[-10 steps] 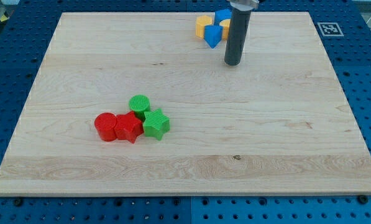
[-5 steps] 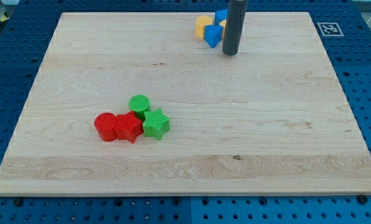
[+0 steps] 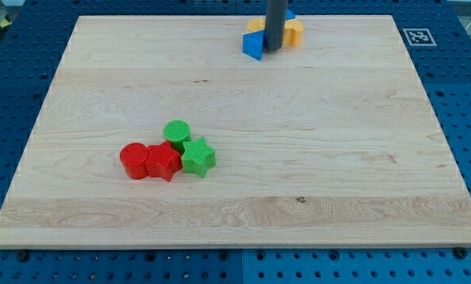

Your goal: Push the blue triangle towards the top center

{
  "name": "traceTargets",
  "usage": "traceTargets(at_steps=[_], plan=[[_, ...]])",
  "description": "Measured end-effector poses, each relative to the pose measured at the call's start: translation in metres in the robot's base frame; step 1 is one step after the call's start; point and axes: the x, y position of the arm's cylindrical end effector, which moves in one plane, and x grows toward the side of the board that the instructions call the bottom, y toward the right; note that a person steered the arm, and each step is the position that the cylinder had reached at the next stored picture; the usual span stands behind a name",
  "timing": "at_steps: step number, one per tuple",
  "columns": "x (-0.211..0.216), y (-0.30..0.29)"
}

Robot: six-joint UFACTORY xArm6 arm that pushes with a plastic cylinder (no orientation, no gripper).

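The blue triangle (image 3: 253, 46) lies near the top edge of the wooden board (image 3: 235, 130), a little right of centre. My tip (image 3: 272, 50) touches its right side. Behind the rod sit a yellow block (image 3: 256, 26) at the left, another yellow block (image 3: 293, 31) at the right, and a blue block (image 3: 289, 15) mostly hidden by the rod.
A cluster sits left of the board's middle: a red cylinder (image 3: 134, 161), a red star (image 3: 164, 162), a green cylinder (image 3: 177, 132) and a green star (image 3: 197, 156). A printed marker tag (image 3: 418, 36) lies off the board's top right corner.
My tip has moved back and left, from right of the blocks to in among them. The blue triangle has slid left, and the yellow blocks have been parted.
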Motion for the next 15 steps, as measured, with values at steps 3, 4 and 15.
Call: traceTargets(at_steps=[3, 4, 15], plan=[[0.000, 0.002], [0.001, 0.036], [0.022, -0.102]])
